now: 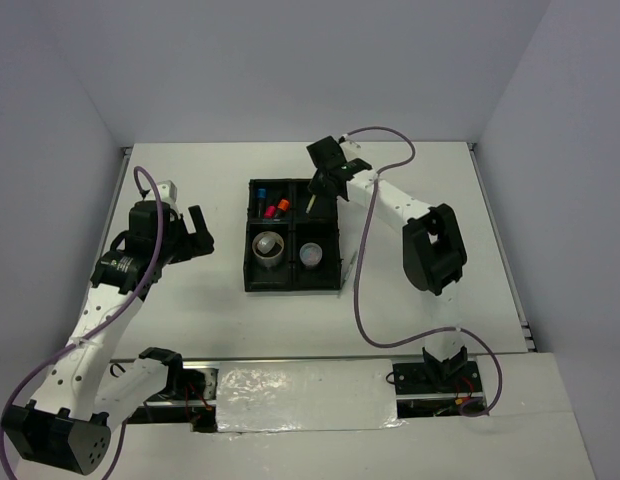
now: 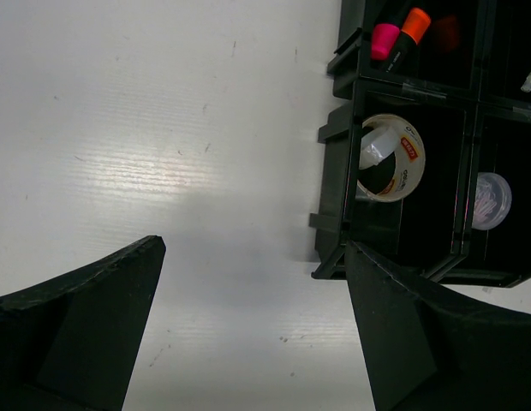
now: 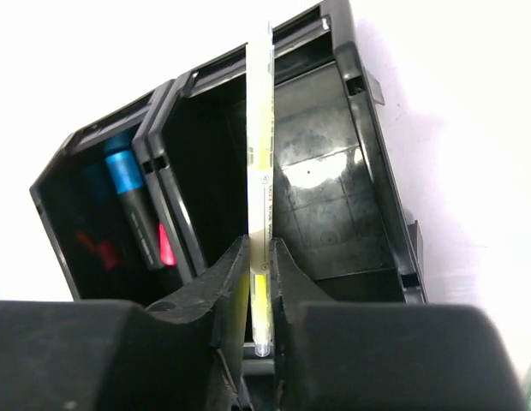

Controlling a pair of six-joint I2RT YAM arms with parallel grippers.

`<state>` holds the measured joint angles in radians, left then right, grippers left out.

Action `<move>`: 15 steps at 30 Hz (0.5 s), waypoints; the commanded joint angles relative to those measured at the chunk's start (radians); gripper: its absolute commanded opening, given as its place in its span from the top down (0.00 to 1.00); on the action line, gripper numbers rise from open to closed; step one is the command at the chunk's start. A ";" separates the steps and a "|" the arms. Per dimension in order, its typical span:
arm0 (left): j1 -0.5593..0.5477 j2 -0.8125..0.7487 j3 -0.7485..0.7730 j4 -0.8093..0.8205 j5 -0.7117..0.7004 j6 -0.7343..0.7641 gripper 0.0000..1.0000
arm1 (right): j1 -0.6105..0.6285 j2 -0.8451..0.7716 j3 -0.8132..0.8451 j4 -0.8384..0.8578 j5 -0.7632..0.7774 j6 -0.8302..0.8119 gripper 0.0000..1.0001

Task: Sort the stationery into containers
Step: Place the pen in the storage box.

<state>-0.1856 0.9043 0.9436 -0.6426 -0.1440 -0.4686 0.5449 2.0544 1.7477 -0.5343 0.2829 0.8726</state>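
The black four-compartment tray (image 1: 339,250) sits mid-table. My right gripper (image 1: 321,185) is shut on the thin yellow pen (image 3: 261,180), held over the tray's far right compartment (image 3: 334,214); the pen's tip shows in the top view (image 1: 312,204). The far left compartment holds pink (image 2: 384,38), orange-capped (image 2: 414,22) and blue (image 3: 125,171) markers. The tape ring (image 2: 392,157) lies in the near left compartment, the round clear tub (image 2: 491,199) in the near right. My left gripper (image 1: 197,235) is open and empty, left of the tray above bare table.
White table with walls behind and at both sides. A purple cable (image 1: 362,290) trails across the table right of the tray. The right arm's elbow (image 1: 433,250) stands right of the tray.
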 commanded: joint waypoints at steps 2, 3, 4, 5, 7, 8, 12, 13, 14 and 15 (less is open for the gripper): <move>0.005 -0.019 -0.002 0.044 0.023 0.027 0.01 | -0.010 0.039 0.067 -0.007 0.030 0.048 0.77; 0.005 -0.019 -0.002 0.046 0.027 0.027 0.01 | -0.010 0.052 0.085 -0.013 0.029 0.049 0.74; 0.005 -0.019 -0.002 0.046 0.029 0.027 0.01 | -0.008 0.055 0.090 -0.022 0.029 0.054 0.73; 0.006 -0.019 -0.002 0.046 0.029 0.027 0.01 | -0.008 0.055 0.091 -0.027 0.029 0.057 0.68; 0.005 -0.019 -0.002 0.046 0.030 0.030 0.01 | -0.007 0.047 0.079 -0.018 0.016 0.063 0.62; 0.005 -0.019 -0.002 0.046 0.030 0.030 0.01 | -0.005 0.040 0.076 -0.015 0.013 0.065 0.60; 0.005 -0.022 -0.002 0.047 0.034 0.030 0.01 | 0.006 -0.016 0.056 -0.004 0.012 0.039 0.54; 0.006 -0.021 -0.002 0.046 0.032 0.030 0.01 | 0.010 -0.054 0.055 -0.009 0.036 0.026 0.54; 0.005 -0.021 -0.002 0.046 0.031 0.028 0.01 | 0.021 -0.078 0.036 -0.006 0.045 0.007 0.55; 0.005 -0.021 -0.002 0.044 0.029 0.028 0.01 | 0.027 -0.109 0.017 0.005 0.053 -0.038 0.55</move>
<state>-0.1856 0.8993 0.9424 -0.6277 -0.1249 -0.4656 0.5480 2.0880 1.7779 -0.5465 0.2893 0.8970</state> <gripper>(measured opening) 0.994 0.455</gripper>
